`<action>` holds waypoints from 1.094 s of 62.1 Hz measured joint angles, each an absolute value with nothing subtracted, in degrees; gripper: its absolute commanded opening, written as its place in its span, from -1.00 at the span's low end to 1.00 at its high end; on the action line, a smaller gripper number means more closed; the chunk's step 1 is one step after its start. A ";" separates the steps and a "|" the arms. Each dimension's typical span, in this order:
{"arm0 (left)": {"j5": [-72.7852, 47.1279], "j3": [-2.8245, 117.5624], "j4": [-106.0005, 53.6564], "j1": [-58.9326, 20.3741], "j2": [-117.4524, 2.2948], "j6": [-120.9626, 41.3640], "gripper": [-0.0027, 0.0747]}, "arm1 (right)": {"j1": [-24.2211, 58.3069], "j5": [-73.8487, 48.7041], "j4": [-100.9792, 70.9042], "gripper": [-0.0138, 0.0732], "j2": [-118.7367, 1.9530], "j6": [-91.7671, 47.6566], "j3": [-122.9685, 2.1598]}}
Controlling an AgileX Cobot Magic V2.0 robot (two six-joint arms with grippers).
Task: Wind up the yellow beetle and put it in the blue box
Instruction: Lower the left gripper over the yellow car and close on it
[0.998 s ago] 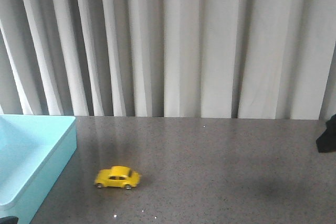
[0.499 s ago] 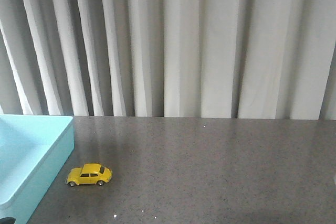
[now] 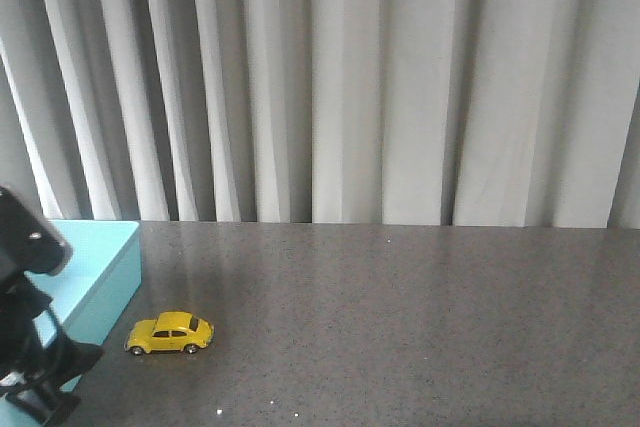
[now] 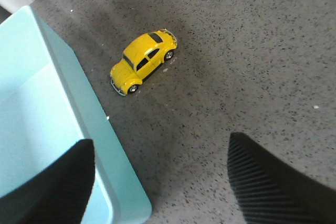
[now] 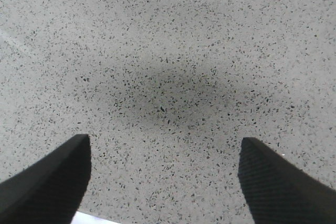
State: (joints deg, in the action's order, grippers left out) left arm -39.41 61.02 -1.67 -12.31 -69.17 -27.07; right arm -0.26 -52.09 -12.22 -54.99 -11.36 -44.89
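Note:
The yellow beetle [image 3: 169, 334] stands on its wheels on the grey speckled table, just right of the blue box [image 3: 105, 269]. In the left wrist view the beetle [image 4: 143, 61] sits free beside the box's wall [image 4: 100, 145]. My left gripper [image 4: 160, 179] is open and empty, above the box's near corner, well short of the car. The left arm [image 3: 30, 347] shows at the front view's lower left, in front of the box. My right gripper [image 5: 163, 179] is open and empty over bare table; it is out of the front view.
A pleated grey-white curtain [image 3: 350, 87] hangs behind the table's far edge. A white strip [image 5: 97, 219] shows at the table's edge in the right wrist view.
The beetle rolled left to beside the blue box, then stopped. The right arm left the front view's right edge. The left arm has come up into view at lower left.

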 measured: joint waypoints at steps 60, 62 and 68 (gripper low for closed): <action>-66.45 120.76 -8.04 -8.28 -128.24 -50.55 0.43 | -0.26 -52.09 -12.22 0.61 -54.99 -11.36 -44.89; -67.19 122.11 -8.11 -8.28 -129.30 -50.61 0.43 | -0.26 -52.09 -12.22 0.61 -54.99 -11.36 -44.89; -68.74 124.73 -8.45 -7.99 -131.57 -50.73 0.43 | -0.26 -52.09 -12.22 0.61 -54.99 -11.36 -44.89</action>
State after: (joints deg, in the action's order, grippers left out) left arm -68.74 124.73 -8.45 -7.99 -131.57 -50.73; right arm -0.26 -52.09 -12.22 -54.99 -11.36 -44.89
